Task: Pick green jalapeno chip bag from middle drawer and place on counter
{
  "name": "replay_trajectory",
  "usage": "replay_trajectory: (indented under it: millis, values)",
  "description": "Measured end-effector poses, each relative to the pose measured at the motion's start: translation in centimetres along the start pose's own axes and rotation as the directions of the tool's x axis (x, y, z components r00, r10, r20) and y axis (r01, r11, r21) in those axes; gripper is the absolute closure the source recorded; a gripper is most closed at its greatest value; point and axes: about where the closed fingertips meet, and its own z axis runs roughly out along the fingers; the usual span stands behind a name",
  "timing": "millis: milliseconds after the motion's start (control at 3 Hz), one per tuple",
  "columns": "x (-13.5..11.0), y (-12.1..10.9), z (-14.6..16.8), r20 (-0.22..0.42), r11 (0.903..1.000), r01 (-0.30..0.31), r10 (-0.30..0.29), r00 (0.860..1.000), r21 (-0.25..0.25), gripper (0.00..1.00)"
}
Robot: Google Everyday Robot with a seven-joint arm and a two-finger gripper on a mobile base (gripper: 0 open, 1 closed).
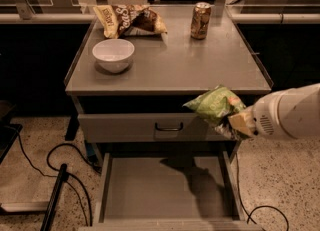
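Now tool (237, 125) is clamping green bag (214, 104) over mid drawer (165, 187), off bench (200, 62) at 5 o'clock; bowl (113, 54) sitting at 9, can (201, 20) at 1.

Dim, warm-tinted shot, lit from overhead.
The counter (200, 67) top is the brightest flat surface, with a soft sheen toward its back edge. The white bowl (113, 54) on the counter's left side throws a short dark shadow at its base, and the can (201, 20) at the counter's back right shows small glints. Just below the counter's front right edge, the gripper (234, 126) is clamped on the green jalapeno chip bag (215, 104), whose foil catches highlights. Both cast a dark, ragged shadow on the middle drawer (135, 190) floor under the counter. The space either side of the counter falls to near black.
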Motion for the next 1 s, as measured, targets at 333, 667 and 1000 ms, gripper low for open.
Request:
replay_trajectory:
  millis: [333,667,1000]
  values:
    - [-3.5,-0.8,-1.7,0.053,0.9990,0.034,-0.035,0.998,0.030,1.00]
    - [-3.9,-0.8,-1.8,0.060,0.9989,0.036,-0.038,0.997,0.032,1.00]
    - [-6.2,-1.8,-0.6,0.089,0.9989,0.043,-0.045,0.995,0.019,1.00]
